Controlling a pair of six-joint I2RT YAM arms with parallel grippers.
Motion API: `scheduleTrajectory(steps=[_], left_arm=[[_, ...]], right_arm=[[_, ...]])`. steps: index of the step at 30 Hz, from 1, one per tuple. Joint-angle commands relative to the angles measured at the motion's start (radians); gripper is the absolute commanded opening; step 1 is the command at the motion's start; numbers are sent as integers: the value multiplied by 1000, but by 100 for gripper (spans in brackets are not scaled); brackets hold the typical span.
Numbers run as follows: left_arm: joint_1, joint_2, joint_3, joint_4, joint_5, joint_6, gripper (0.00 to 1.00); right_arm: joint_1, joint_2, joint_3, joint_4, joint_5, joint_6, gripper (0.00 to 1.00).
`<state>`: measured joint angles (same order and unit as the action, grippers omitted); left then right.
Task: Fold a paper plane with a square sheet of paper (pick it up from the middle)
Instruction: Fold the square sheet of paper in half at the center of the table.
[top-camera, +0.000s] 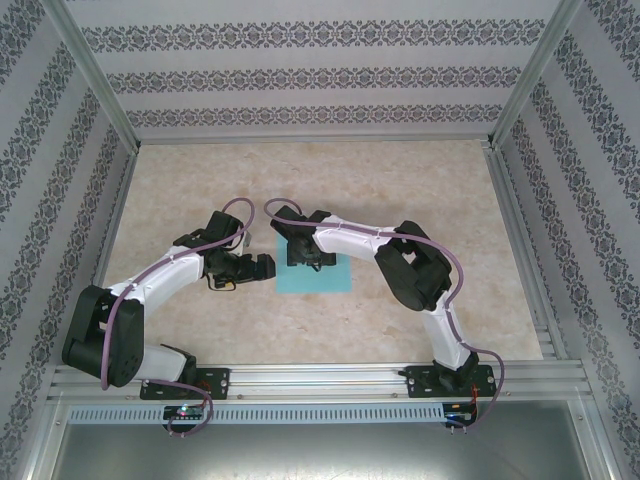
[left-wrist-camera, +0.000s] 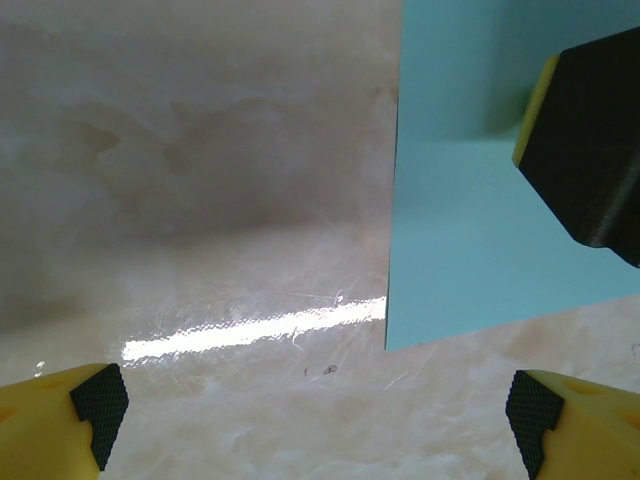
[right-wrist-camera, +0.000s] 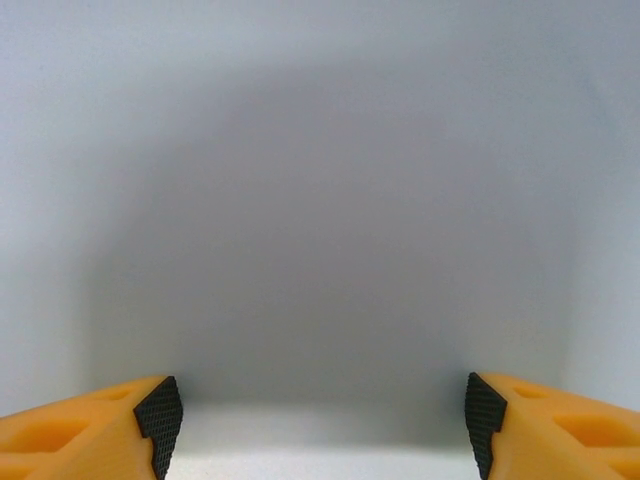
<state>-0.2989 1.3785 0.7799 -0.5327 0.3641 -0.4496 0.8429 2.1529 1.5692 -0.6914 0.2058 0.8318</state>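
The square sheet of paper (top-camera: 326, 276) lies flat on the table, light turquoise-blue, near the middle. My right gripper (top-camera: 303, 254) points down over its middle, jaws open. In the right wrist view the open right gripper (right-wrist-camera: 320, 425) hangs close above a plain pale surface with nothing between the pads. My left gripper (top-camera: 262, 268) sits just left of the sheet, open. In the left wrist view the left gripper (left-wrist-camera: 315, 420) is over bare table, the sheet (left-wrist-camera: 470, 220) lies ahead to the right, and a right fingertip (left-wrist-camera: 590, 150) stands on or just over it.
The marble-patterned table (top-camera: 420, 200) is ringed by patterned walls and an aluminium frame (top-camera: 320, 378). Both arms bend inward, their elbows at the left (top-camera: 100, 335) and right (top-camera: 415, 265). A bright glare streak (left-wrist-camera: 250, 330) crosses the tabletop by the sheet's near left corner.
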Motion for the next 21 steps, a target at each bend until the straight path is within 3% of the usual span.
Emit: scheduleTrajectory(steps=[1, 14, 21], left_arm=[[10, 4, -12, 22, 15, -9, 100], [-2, 28, -18, 25, 19, -6, 100], [-4, 31, -10, 21, 16, -5, 100]], right_arm=[[9, 81, -25, -15, 1, 6, 75], [-5, 88, -75, 43, -53, -8, 66], [0, 43, -34, 11, 9, -45, 62]])
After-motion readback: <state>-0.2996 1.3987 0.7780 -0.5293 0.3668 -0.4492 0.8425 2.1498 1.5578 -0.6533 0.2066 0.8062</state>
